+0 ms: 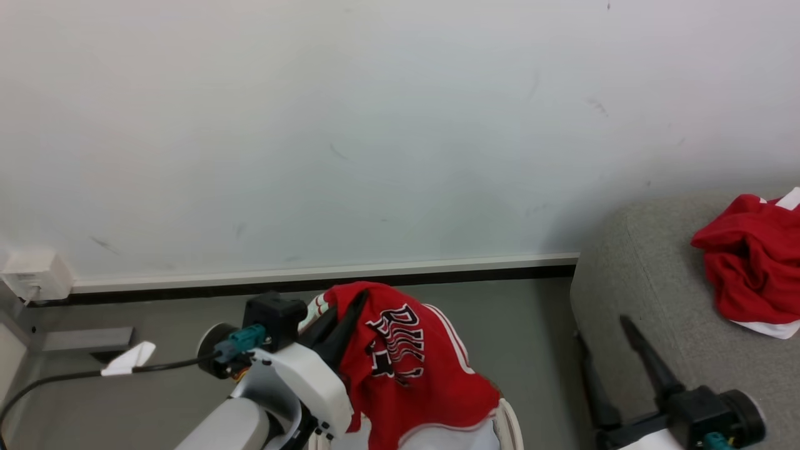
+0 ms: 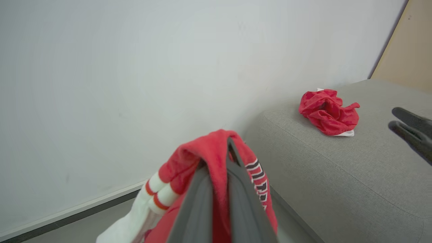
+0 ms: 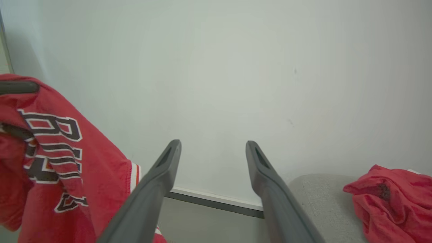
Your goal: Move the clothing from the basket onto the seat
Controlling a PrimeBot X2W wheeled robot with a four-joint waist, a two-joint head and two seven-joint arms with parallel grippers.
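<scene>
Left hand (image 2: 216, 153) clamped on red jersey (image 1: 406, 369); cloth draped over both fingers, hanging above grey floor (image 1: 525, 325). Right hand (image 3: 212, 145) fingers apart, nothing between them, over near edge of grey sofa (image 1: 631, 269). Farther along sofa: crumpled red garment (image 1: 750, 269), white trim showing. Behind all: pale wall (image 1: 375, 125).

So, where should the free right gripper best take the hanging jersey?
Probably its striped side edge, coming from the robot's right. The jersey drapes over the shut left gripper, so that edge hangs free, facing the right gripper's open jaws.
</scene>
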